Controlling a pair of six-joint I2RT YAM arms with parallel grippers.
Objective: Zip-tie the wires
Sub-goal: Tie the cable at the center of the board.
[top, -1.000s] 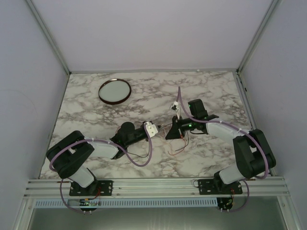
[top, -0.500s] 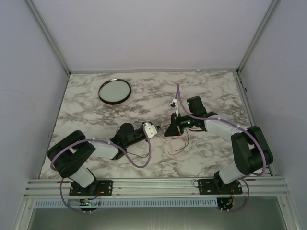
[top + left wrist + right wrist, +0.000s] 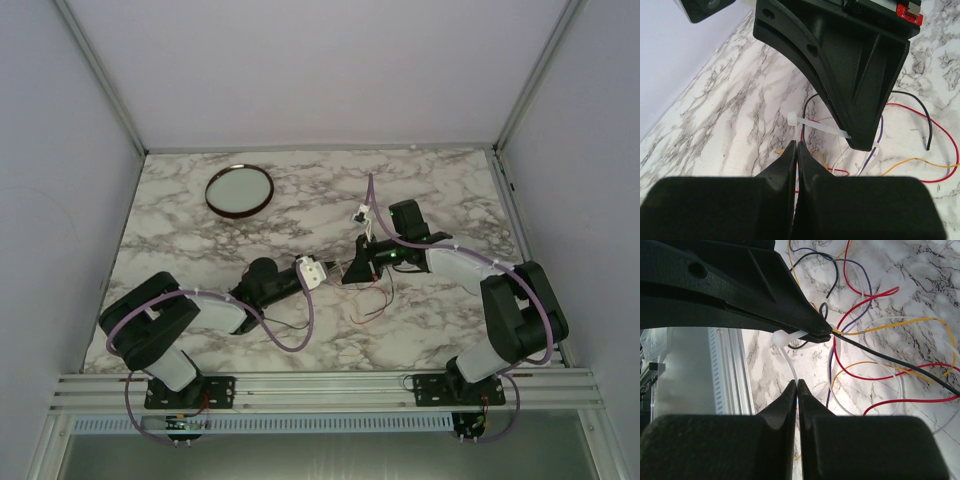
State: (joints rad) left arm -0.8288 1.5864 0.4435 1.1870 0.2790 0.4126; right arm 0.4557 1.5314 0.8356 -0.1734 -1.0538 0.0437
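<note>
Surroundings: one marble table; one round dish, well apart from both grippers; one white zip tie, strap pinched in the closed right gripper, head just beside the tip of the left gripper, whose fingers are pressed together, on what cannot be told. The wires: one loose tangle on the table below and beyond both tips; five colours (red, black, yellow, purple, white); loops with no single axis; one black strand leads straight from the left tip.
</note>
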